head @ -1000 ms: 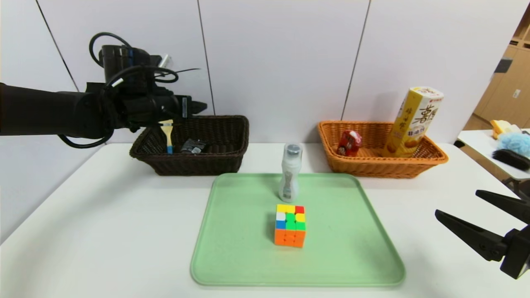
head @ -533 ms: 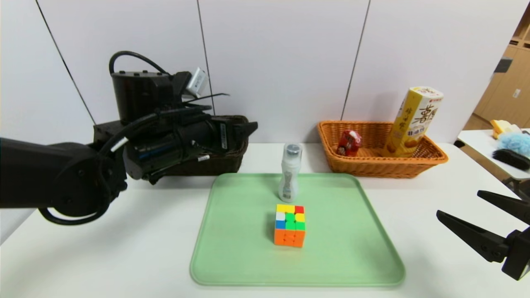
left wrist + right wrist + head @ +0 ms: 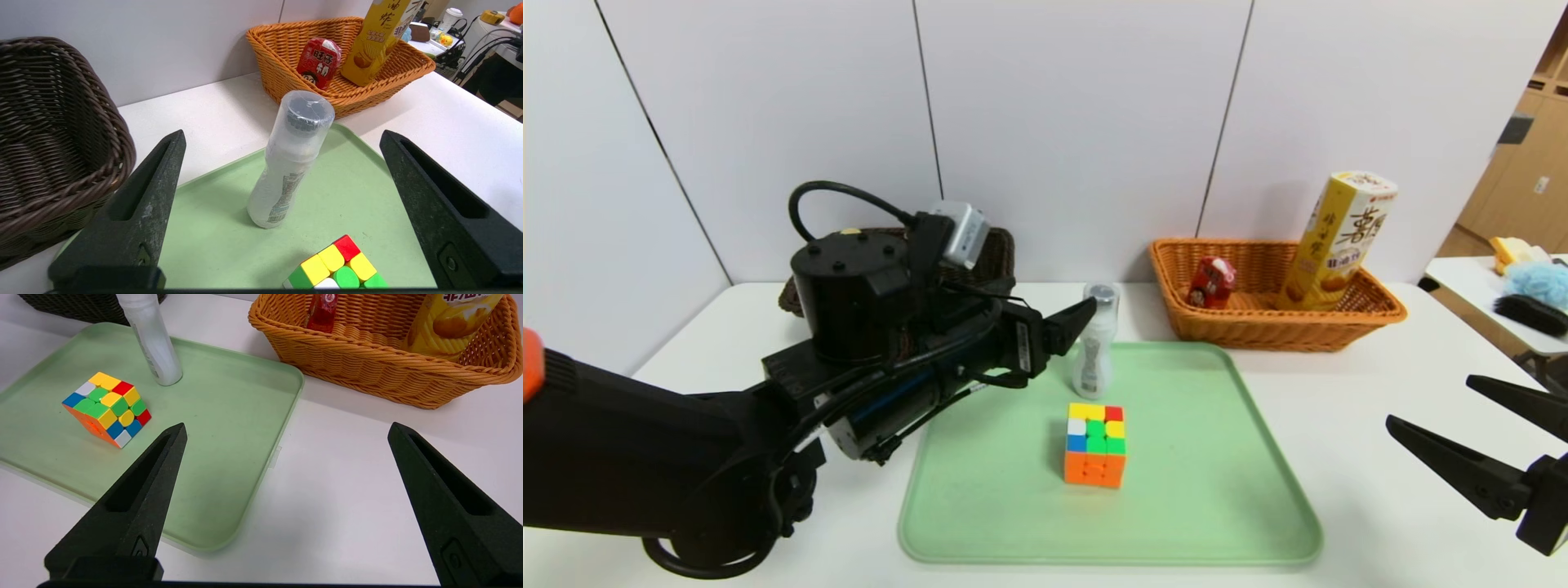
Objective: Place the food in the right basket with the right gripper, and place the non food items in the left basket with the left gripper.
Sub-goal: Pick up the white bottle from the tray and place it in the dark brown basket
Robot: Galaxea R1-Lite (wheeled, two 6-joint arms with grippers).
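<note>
A white bottle (image 3: 1093,351) with a silver cap stands at the back of the green tray (image 3: 1217,490). A multicoloured puzzle cube (image 3: 1095,445) sits on the tray in front of it. My left gripper (image 3: 1062,322) is open just left of the bottle. In the left wrist view the bottle (image 3: 286,171) stands ahead between the spread fingers, untouched. The arm hides most of the dark brown left basket (image 3: 996,253). The orange-tan right basket (image 3: 1258,327) holds the yellow-and-white snack box (image 3: 1343,241) and the red drink carton (image 3: 1211,282). My right gripper (image 3: 1429,400) hangs open and empty at the table's right.
The tray lies in the middle of the white table, with both baskets behind it against the wall. A side table at the far right carries a dark brush (image 3: 1531,310) and a blue sponge. Bare tabletop lies under the right gripper (image 3: 287,426).
My left arm swung to the right, from over the dark brown basket to beside the white bottle. Its jaws stayed spread. The right arm has hardly moved.
</note>
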